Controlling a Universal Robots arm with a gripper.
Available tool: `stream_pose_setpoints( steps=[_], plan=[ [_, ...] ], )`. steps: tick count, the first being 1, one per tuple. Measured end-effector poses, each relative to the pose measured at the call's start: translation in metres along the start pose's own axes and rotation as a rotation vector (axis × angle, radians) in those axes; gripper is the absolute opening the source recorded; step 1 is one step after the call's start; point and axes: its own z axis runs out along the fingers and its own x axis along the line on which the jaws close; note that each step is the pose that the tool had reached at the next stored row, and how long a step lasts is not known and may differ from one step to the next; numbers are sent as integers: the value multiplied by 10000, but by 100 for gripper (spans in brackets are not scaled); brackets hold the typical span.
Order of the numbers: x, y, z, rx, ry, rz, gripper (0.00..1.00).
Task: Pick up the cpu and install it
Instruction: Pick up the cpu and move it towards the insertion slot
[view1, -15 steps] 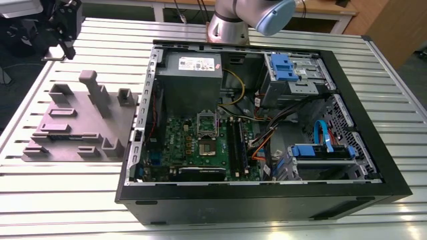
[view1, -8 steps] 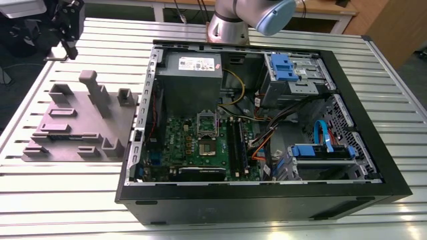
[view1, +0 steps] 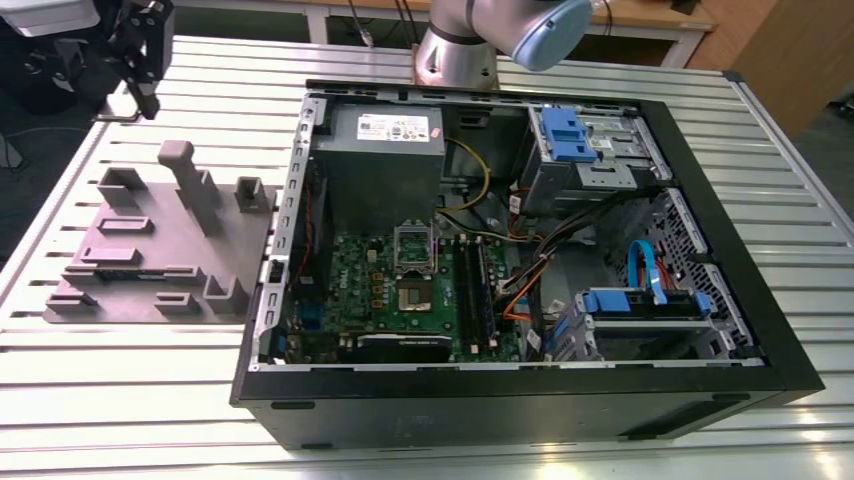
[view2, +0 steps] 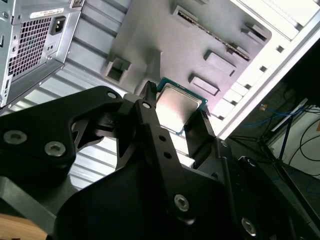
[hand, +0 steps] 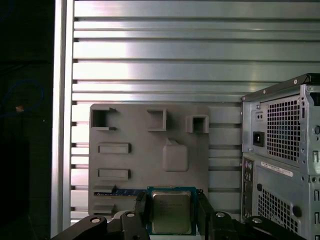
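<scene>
The pincer (hand: 171, 214) was clamped on the cpu (hand: 171, 206) by two opposite edges, probably to spare its underside contacts. It hung above the grey fixture tray (hand: 150, 150) on the slatted worktop (hand: 150, 50). The open computer case (view1: 494, 390) stood beside the tray, its wall rising between the chip and the green motherboard (view1: 380, 275).

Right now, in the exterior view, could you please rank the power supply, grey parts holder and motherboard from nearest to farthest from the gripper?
The gripper, shut on the cpu, is at the exterior view's upper left.
1. Grey parts holder, on the table outside the case, on the exterior view's left.
2. Power supply, in the case's far corner.
3. Motherboard, on the case floor, nearer the camera.
</scene>
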Motion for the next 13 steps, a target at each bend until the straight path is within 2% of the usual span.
stream_pose_setpoints(
  steps=[13],
  plan=[
    [-48,0,0,0,0,0,47]
  ],
)
